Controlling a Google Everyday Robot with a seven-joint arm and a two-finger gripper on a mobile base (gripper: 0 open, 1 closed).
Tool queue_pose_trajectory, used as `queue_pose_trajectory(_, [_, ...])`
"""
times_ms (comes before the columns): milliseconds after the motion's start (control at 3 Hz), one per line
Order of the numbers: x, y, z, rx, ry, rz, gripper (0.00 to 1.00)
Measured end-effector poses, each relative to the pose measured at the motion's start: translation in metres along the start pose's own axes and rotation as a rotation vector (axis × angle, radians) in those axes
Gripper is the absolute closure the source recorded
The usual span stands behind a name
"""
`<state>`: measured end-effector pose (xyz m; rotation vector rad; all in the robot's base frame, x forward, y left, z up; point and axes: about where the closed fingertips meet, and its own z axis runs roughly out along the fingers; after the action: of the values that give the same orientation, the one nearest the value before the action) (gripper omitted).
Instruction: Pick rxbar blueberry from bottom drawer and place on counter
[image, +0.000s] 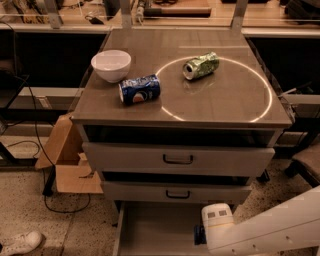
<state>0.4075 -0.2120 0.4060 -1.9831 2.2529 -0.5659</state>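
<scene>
Camera view places the gripper (214, 235) at the bottom edge of the frame, inside the open bottom drawer (150, 227) toward its right side, on an arm entering from the lower right. You cannot tell whether it is released or clenched, because the white housing covers the working end.

A small dark-blue patch, judged to be the rxbar blueberry (199, 234), touches the left edge of the housing above the drawer floor. Treat the bar as being at the left of the housing and partly under it. Its long axis cannot be determined, since most of it is hidden. Only one arm is fitted, so no choice of arm arises. No lettering on the bar can be read.

The counter (225, 107) lies above and behind, over the two upper drawers (178, 159). On it, the dented blue can (139, 89) bears the Pepsi mark. The crumpled green can (201, 65) shows no readable writing, and the white bowl (111, 65) is unmarked.
</scene>
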Motion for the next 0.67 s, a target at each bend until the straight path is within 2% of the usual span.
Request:
queue_pose_trajectory(333, [0.006, -0.016, -0.034, 0.045, -0.022, 0.002, 1.00])
queue_pose_trajectory(667, [0.011, -0.039, -0.088, 0.102, -0.135, -0.008, 1.00])
